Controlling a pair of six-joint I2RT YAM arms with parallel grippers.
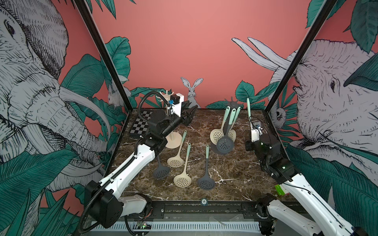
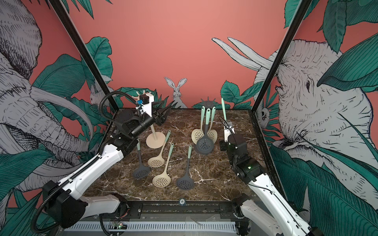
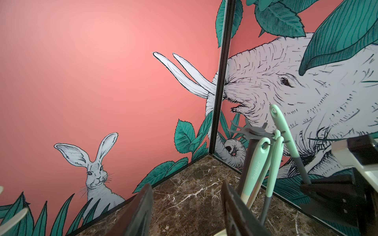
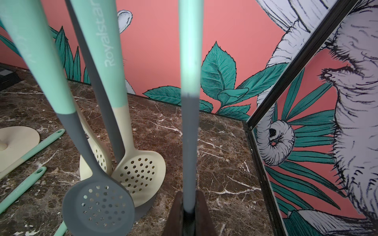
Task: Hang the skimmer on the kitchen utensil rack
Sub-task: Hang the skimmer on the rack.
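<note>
1. Left arm (image 1: 131, 171): white shell links, black joint housings, small dark screws.
2. Black corrugated cable conduit (image 1: 140, 106) along it, held by white clips.
3. Wrist camera mount (image 1: 178, 103): white block, black module, blue connector.
4. Right arm (image 1: 302, 188): same white-and-black build, green indicator light (image 1: 283, 167), green tag (image 1: 281, 189), thin black cable.

"Royalstar", pale lettering running lengthwise on mint handle of cream skimmer (image 4: 141, 173) hung on rack (image 3: 256, 132), legible in both wrist views, faint lettering on neighbouring grey skimmer (image 4: 98, 204) handle, blurred, round badge (image 1: 204, 201) at table (image 1: 235, 167) front edge, marks too small to read
</note>
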